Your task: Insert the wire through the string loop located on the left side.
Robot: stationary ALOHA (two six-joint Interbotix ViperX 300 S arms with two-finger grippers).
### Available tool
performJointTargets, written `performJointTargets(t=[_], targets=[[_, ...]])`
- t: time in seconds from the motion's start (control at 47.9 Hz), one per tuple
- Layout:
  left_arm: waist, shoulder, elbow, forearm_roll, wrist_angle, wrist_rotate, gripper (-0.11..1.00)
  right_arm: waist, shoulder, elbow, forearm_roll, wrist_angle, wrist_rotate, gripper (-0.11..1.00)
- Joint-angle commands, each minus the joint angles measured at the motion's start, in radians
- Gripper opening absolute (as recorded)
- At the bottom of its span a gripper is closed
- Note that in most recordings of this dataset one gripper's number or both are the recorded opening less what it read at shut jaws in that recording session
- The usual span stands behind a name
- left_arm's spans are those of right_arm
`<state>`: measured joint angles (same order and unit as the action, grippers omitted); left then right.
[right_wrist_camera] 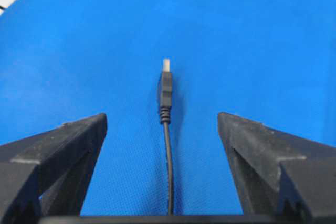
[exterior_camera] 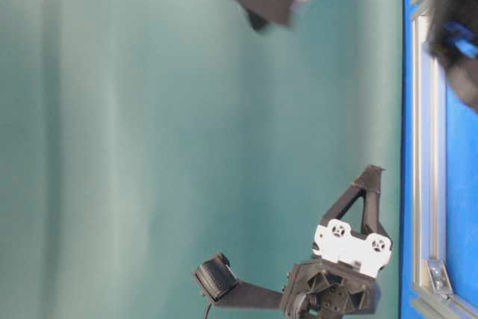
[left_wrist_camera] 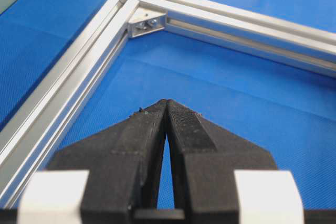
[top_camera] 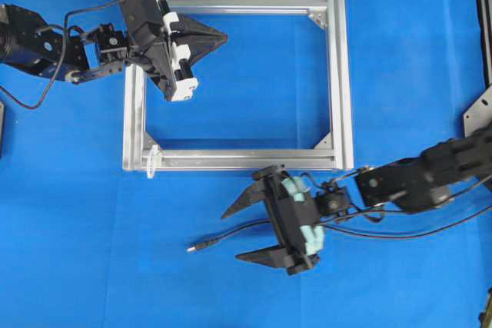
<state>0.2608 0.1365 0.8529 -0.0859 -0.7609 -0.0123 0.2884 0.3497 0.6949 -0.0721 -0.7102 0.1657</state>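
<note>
Right wrist view had the wire (right_wrist_camera: 167,145) dead centre, running from the bottom edge up to its slim plug with the silvery tip pointing up-frame, flat on the blue mat (right_wrist_camera: 252,35). Overhead, the wire (top_camera: 231,236) lay in the lower middle, plug tip pointing left, cable trailing right under the right gripper (top_camera: 250,232).

Handling, my read: light, thin, limp cable; it would sag and whip if grabbed far back. The plug body looked like the only stiff part. Best hold would be on the cable just behind the plug's strain relief, or on the plug body itself, leaving the metal tip proud for threading. The jacket looked smooth, so slip was likely with a loose pinch. Nothing fragile apart from the tip.

Right gripper's jaws stood spread wide, one either side of the wire, holding nothing; whether the fingers touched the mat, I couldn't tell.

String loop (top_camera: 151,160) sat at the lower left corner of the aluminium frame (top_camera: 342,74), whitish, small, sticking out past the bottom rail. It looked soft and floppy, so it would probably deflect when poked. Well apart from the plug, up and left of it.

Left gripper (top_camera: 223,37) was clenched on nothing, hovering inside the frame's upper left corner, away from the loop.
</note>
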Motion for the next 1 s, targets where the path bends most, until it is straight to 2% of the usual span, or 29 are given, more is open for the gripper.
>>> performJointTargets(t=[0.0,0.272,0.439,0.564,0.71,0.794,0.856,0.982], targets=[[-0.003,-0.028,-0.008,0.003,-0.003,0.000,0.00,0.006,0.011,-0.037,0.003,-0.005,0.005,0.88],[-0.003,-0.028,-0.006,0.003,-0.002,0.000,0.00,0.005,0.067,-0.057,0.026,-0.003,0.012,0.87],[-0.003,-0.028,-0.006,0.002,0.002,0.000,0.00,0.005,0.067,-0.055,0.032,0.003,0.012,0.81],[-0.005,-0.026,-0.006,0.003,0.009,0.000,0.00,0.005,0.067,-0.057,0.032,0.003,0.011,0.65],[-0.005,-0.026,-0.006,0.003,0.015,0.000,0.00,0.002,0.067,-0.057,0.031,-0.003,0.008,0.22],[-0.005,-0.026,-0.006,0.003,0.017,0.000,0.00,0.002,0.067,-0.057,0.028,-0.003,0.008,0.05],[-0.005,-0.028,-0.006,0.003,0.020,0.000,0.00,0.000,0.067,-0.057,0.028,-0.003,0.008,0.00],[-0.005,-0.026,-0.006,0.003,0.020,0.000,0.00,0.000,0.067,-0.057,0.026,0.002,0.008,0.00]])
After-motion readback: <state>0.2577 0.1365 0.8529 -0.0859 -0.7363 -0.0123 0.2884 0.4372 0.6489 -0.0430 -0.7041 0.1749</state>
